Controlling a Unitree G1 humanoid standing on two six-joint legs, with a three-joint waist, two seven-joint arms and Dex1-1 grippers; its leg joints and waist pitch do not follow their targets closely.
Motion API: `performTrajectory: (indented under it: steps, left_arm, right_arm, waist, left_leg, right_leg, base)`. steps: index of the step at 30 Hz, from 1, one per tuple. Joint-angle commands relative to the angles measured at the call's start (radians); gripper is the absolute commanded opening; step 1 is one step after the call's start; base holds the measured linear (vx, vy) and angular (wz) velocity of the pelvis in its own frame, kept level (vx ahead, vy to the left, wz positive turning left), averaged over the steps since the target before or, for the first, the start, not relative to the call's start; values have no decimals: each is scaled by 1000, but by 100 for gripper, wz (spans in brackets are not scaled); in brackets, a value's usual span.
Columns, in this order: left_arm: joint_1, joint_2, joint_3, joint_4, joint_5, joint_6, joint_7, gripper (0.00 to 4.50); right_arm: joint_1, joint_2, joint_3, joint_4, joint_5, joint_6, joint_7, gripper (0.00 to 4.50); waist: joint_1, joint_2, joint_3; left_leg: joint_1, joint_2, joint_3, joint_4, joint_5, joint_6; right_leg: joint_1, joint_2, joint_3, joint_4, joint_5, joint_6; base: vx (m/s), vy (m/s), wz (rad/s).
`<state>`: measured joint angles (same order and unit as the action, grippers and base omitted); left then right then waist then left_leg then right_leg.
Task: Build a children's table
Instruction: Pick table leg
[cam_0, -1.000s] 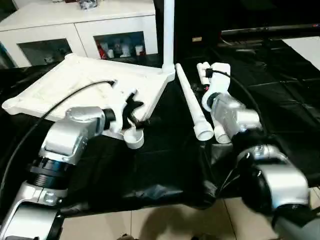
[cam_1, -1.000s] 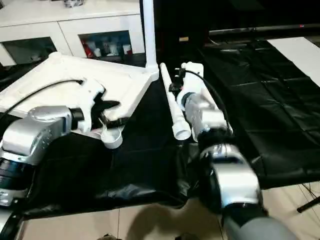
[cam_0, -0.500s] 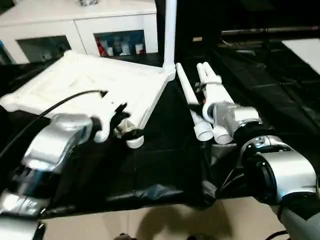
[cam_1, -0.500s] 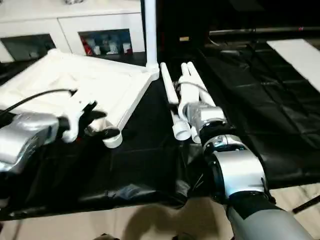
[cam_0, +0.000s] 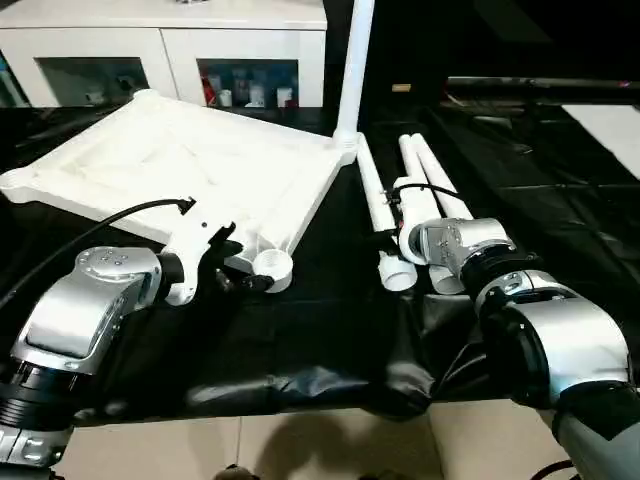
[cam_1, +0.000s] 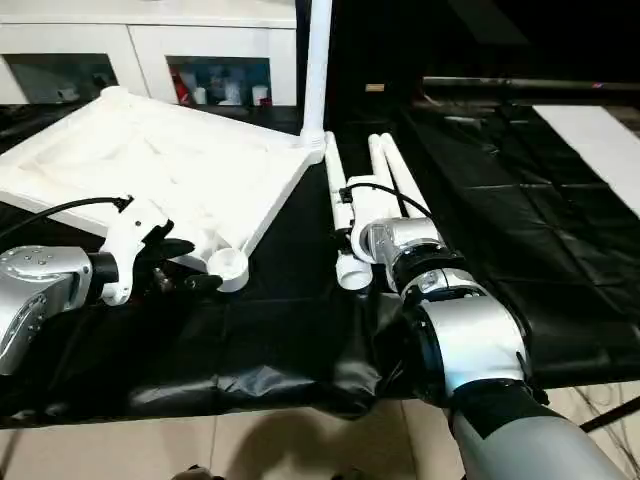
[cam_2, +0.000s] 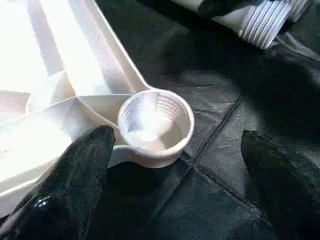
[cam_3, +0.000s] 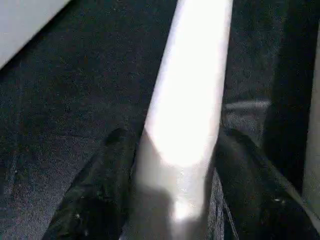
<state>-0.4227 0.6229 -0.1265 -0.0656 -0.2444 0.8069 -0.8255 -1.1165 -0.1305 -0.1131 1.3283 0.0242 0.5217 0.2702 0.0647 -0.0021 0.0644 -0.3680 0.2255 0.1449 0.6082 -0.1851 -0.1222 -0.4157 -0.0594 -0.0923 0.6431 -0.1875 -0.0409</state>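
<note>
White plastic table top (cam_0: 190, 165) lies upside down on black sheet (cam_0: 330, 330) covering the work surface, ribbed underside up. One leg (cam_0: 355, 60) is already standing upright in far corner socket, next to the loose legs. Near corner socket (cam_2: 156, 122) is empty; round, threaded inside, resting on the sheet.

Three loose legs lie side by side on the sheet, just right of the table top, threaded ends toward the robot. Leftmost loose leg (cam_0: 378, 210) is nearest the top's edge; the other two (cam_0: 432, 185) lie touching each other beside it.

Left gripper (cam_2: 175, 165) hovers just by the empty near socket, fingers (cam_2: 75, 185) spread wide, one on each side of socket, nothing held. Cable (cam_0: 90, 230) runs back along the silver left forearm.

Right gripper (cam_3: 172, 150) is down over the loose legs, at their threaded ends. In right wrist view its black fingers (cam_3: 105, 175) straddle one white leg tube (cam_3: 192, 90), a finger close along each side; grip looks clenched on it, tho contact on the far side is hard to make out.

White cabinet w/ glass doors (cam_0: 160, 60) stands behind the work surface. Tiled floor (cam_0: 330, 445) shows at near edge.
</note>
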Motion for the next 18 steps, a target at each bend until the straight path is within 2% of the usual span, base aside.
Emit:
performTrajectory:
  steps: [1,5,6,8,10,14,15,18]
  left_arm:
    - [-2,33,8,-29,-17,13,-27,450]
    - [0,69,-10,-37,-25,5,-70,450]
    - [3,79,-14,-36,-21,1,-80,450]
    - [6,88,-16,-36,-18,-1,-87,450]
    - [4,94,-17,-32,-15,-2,-93,450]
    - [-12,91,-19,-16,-20,-8,-87,450]
    - [-15,88,-18,-14,-21,-11,-87,450]
    - [-22,81,-15,-7,-22,-20,-87,450]
  right_arm:
    - [-8,0,-9,26,-7,23,9,220]
    - [-4,-5,-12,28,-8,23,10,203]
    - [-1,-9,-14,28,-8,23,7,203]
    - [2,-14,-16,27,-8,22,2,198]
    - [9,-22,-21,27,-5,23,2,193]
    - [23,-31,-58,25,21,19,-23,190]
    - [28,-33,-71,24,32,14,-36,190]
    - [37,-35,-86,22,44,4,-50,188]
  waist:
    - [6,7,-75]
    - [4,5,-73]
    - [3,9,-73]
    - [2,6,-73]
    - [2,18,-72]
    - [1,17,-74]
    - [2,22,-76]
    - [0,20,-75]
  left_leg:
    - [-1,-6,17,-65,-137,-19]
    - [-1,-7,17,-65,-148,-23]
    - [-2,-7,17,-65,-150,-24]
    - [-1,-8,17,-65,-156,-24]
    - [2,-7,17,-64,-172,-29]
    - [1,-7,17,-64,-169,-32]
    - [1,-8,16,-63,-165,-32]
    - [2,-9,16,-63,-175,-33]
  right_leg:
    - [68,-68,53,-67,-162,-188]
    - [68,-68,53,-69,-183,-182]
    - [68,-68,54,-69,-187,-183]
    - [67,-67,54,-70,-195,-181]
    - [64,-65,53,-71,-199,-185]
    - [67,-63,53,-69,-173,-193]
    - [68,-64,53,-67,-161,-196]
    - [67,-62,52,-68,-157,-202]
  base:
    - [0,0,0]
    - [0,0,0]
    - [0,0,0]
    - [0,0,0]
    - [0,0,0]
    - [0,0,0]
    - [0,0,0]
    - [0,0,0]
